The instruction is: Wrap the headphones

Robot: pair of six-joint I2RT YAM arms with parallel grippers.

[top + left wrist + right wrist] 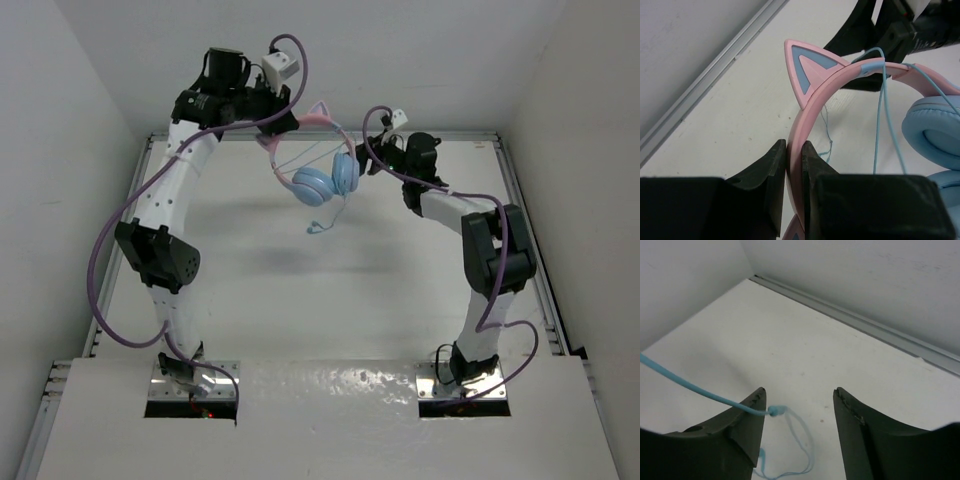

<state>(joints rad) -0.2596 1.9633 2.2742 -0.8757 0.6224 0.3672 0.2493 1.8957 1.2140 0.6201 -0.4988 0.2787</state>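
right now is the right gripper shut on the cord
No, the right gripper stands wide open, with the cord only running past one finger.

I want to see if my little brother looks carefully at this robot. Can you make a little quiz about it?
1. True or false: the left gripper is shut on the headphones' pink headband.
2. The right gripper is: A) open, B) shut on the headband, C) shut on the cord.
3. Fill in: the thin cord is light ____.
Key: 1 true; 2 A; 3 blue.
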